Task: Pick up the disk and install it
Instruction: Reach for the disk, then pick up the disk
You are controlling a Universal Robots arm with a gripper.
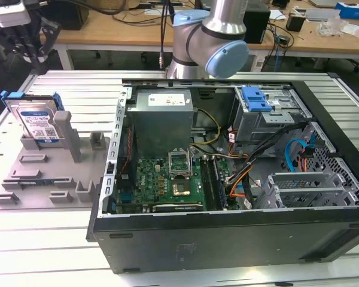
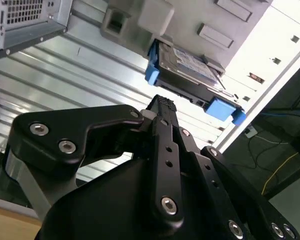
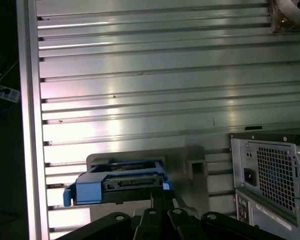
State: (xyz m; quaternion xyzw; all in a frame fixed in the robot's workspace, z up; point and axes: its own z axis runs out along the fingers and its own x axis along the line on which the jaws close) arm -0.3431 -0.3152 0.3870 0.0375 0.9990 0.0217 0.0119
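The disk is a silver-grey drive with a printed label and a blue carrier frame. It stands on edge in a slot of the grey fixture plate, at the exterior view's left. My gripper hangs above and behind it, apart from it. The fingers look shut with nothing between them. In the second wrist view the black fingertips point toward the disk. In the first wrist view the disk sits just beyond the gripper.
A grey post rises from the fixture beside the disk. The open computer case lies to the exterior view's right, with a drive cage carrying a blue tab, a motherboard and cables. The ribbed aluminium table runs beneath.
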